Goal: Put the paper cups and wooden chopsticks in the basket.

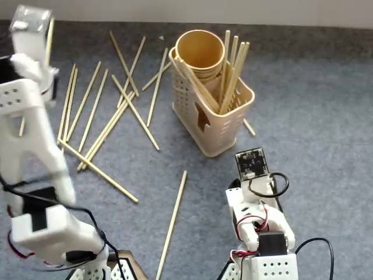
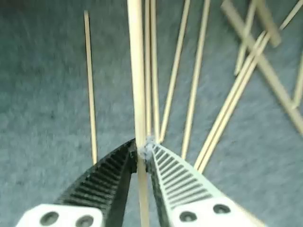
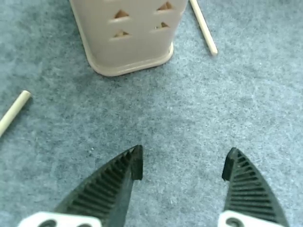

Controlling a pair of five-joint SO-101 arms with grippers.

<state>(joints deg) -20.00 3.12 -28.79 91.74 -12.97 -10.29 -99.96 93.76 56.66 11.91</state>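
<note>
left pincer (image 2: 143, 150): clamped, stretched far out | right pincer (image 3: 182, 163): jaws apart, held low

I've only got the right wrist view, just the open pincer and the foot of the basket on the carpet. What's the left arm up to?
Observer: The left pincer is shut on one chopstick.
Operator: And what's inside the basket?
Observer: The basket holds nested paper cups, with several upright chopsticks leaning beside them.
Operator: How much is left on the table?
Observer: Many loose chopsticks lie scattered on the carpet between the basket and the left arm, and a lone chopstick lies nearer the arms' bases.
</note>
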